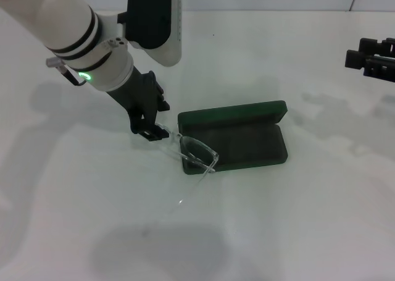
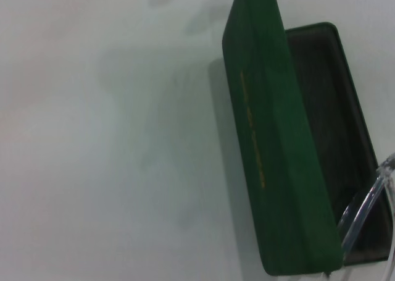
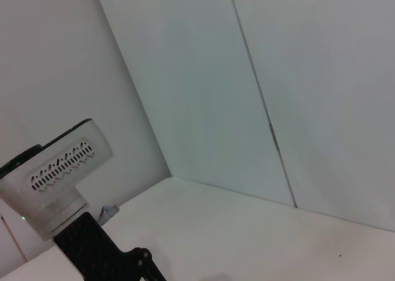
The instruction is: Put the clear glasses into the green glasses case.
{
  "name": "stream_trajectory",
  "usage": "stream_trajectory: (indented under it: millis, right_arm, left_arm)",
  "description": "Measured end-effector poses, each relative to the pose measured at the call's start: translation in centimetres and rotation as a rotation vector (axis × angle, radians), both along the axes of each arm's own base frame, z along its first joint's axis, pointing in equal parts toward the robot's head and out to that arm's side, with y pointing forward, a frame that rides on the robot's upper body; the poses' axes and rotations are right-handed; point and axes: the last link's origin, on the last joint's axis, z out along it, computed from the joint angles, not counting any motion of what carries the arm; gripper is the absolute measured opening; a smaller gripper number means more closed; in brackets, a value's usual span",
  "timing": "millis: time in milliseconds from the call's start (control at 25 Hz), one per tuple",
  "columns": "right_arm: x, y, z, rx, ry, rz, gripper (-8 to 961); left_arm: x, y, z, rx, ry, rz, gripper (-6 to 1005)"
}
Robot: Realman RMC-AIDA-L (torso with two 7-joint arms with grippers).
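The green glasses case (image 1: 247, 115) lies open in the middle of the white table, its lid raised at the back and its dark lining (image 1: 247, 144) facing up. My left gripper (image 1: 152, 131) is just left of the case, part open around one end of the clear glasses (image 1: 199, 154). The glasses are tilted over the case's left end, and one thin temple arm trails down toward the table in front. The left wrist view shows the lid (image 2: 271, 151) with gold lettering, the lining (image 2: 330, 133) and part of the clear glasses (image 2: 365, 207). My right gripper (image 1: 372, 57) is parked at the far right.
The white table (image 1: 92, 219) spreads around the case on all sides. In the right wrist view, the pale wall (image 3: 203, 96) and the left arm's wrist housing (image 3: 58, 170) appear far off.
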Motion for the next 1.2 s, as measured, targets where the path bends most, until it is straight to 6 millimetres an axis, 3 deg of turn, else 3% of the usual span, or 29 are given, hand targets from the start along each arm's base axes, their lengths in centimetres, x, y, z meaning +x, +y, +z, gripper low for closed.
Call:
stream_trajectory:
  millis: [320,800,1200]
  right_arm:
    - [0.0,0.0,-0.1,-0.003,0.002,0.000,491]
    - [0.3,-0.1,0.1,-0.002,0.007,-0.006,490]
    - [0.6,-0.3,0.4,-0.004,0.021,-0.012,488]
  left_arm:
    - [-0.6,-0.1,-0.3,-0.006,0.004,0.010,546]
    - [-1.4,-1.0,-0.2,-0.040,0.014,0.054,467]
    - [0.2,-1.6,0.1,-0.080,-0.041,0.054,400]
